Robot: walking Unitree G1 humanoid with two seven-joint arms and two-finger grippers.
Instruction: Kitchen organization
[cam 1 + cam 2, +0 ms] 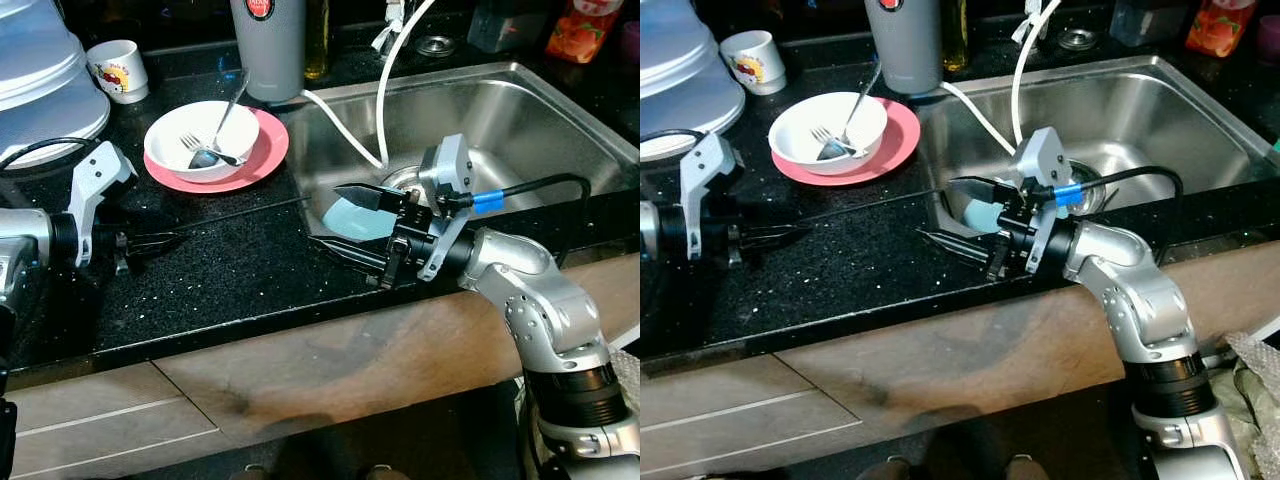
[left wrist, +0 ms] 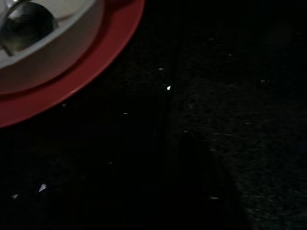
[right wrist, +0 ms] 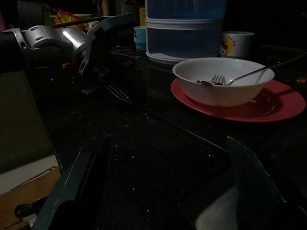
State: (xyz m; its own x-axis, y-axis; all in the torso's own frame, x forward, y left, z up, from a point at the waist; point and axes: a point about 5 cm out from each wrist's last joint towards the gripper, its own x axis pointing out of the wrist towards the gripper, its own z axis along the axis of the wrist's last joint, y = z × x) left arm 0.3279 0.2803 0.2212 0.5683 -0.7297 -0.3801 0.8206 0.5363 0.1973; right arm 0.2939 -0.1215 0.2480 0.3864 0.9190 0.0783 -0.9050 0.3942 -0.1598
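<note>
Dishes unmoved: bowl (image 1: pixel 200 140) with fork on plate (image 1: pixel 262 160) at eleven o'clock; right gripper (image 1: pixel 350 222) spread empty, left gripper (image 1: pixel 165 240) pinched together.

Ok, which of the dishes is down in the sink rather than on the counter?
The light blue dish, lying in the steel sink just behind the open right gripper. The white bowl, pink plate and white mug all stand on the black counter.

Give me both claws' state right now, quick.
Left claw: fingers together, shut, holding nothing, low over the black speckled stone counter.
Right claw: open, empty, at the stainless steel sink edge.
</note>
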